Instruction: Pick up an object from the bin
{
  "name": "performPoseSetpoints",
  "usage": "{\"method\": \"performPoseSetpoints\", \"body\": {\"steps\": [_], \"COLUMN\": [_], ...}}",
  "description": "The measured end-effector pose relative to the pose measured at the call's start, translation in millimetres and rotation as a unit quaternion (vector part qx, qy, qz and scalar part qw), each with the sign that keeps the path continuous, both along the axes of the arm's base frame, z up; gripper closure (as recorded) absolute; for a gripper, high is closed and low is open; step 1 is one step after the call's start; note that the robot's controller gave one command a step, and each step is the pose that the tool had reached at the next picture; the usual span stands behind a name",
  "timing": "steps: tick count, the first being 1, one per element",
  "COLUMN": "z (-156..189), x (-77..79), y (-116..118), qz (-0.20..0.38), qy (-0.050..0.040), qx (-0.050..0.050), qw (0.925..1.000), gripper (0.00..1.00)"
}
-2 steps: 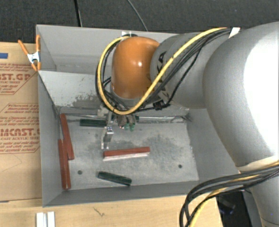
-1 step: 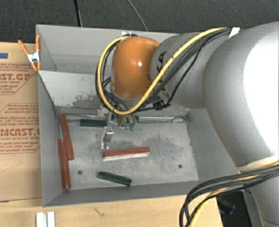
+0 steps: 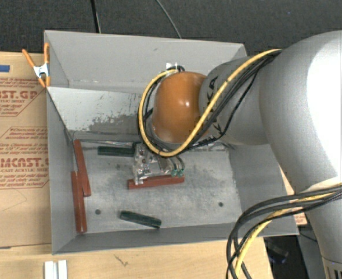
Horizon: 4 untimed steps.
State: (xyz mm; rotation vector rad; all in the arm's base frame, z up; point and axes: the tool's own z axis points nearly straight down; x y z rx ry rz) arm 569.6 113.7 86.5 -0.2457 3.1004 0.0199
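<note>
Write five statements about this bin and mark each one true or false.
1. The gripper is just above a reddish-brown bar near the middle of the bin. True.
2. Two more reddish-brown bars lie along the left wall. True.
3. A dark green stick leans upright on the back wall. False: it lies flat near the front wall.
4. The bin holds a heap of yellow balls. False: bars and sticks lie in it, spread apart.
5. A second dark stick lies left of the gripper. True.
</note>
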Motion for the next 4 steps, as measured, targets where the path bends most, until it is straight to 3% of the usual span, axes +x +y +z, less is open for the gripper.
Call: {"method": "performPoseSetpoints", "body": {"steps": [1,2,3,4], "z": [-5.9,-5.1,73.1,71.4], "x": [-1.6,-4.0,-39.8,-40.6], "y": [-2.8,0.3,-10.2,-10.0], "qz": [0.000,0.000,0.164,0.164], "qy": [-0.0003,0.0092,0.0110,0.0127], "qx": [-0.002,-0.005,-0.010,-0.009], "qw": [1.0000,0.9999,0.9863,0.9864], "gripper": [1.00,1.00,0.00,0.00]}}
